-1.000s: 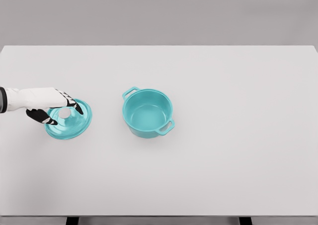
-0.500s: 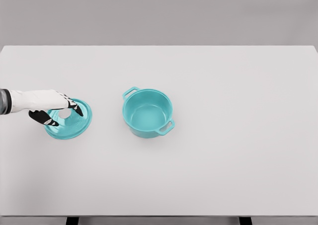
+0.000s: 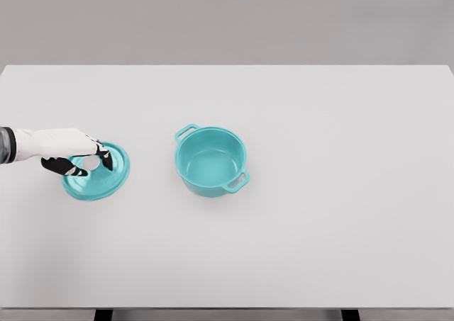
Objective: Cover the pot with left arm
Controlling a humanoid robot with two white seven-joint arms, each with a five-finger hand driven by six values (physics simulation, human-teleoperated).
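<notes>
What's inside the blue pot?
Nothing: the pot is open and you can see its bare teal bottom. Its lid lies on the table to the left, with the left hand over the knob, partly hiding it.

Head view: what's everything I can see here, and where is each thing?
pot: one, teal, open and empty, two side handles, standing near the table's middle, left of centre.
lid: one, teal, with a pale knob, lying on the table to the left of the pot, apart from it.
table: one, white, filling most of the view.
background wall: grey, behind the table's far edge.
left hand: one, white with black fingers, coming in from the left edge, fingers curled around the lid's knob.
right arm: not in view.
</notes>
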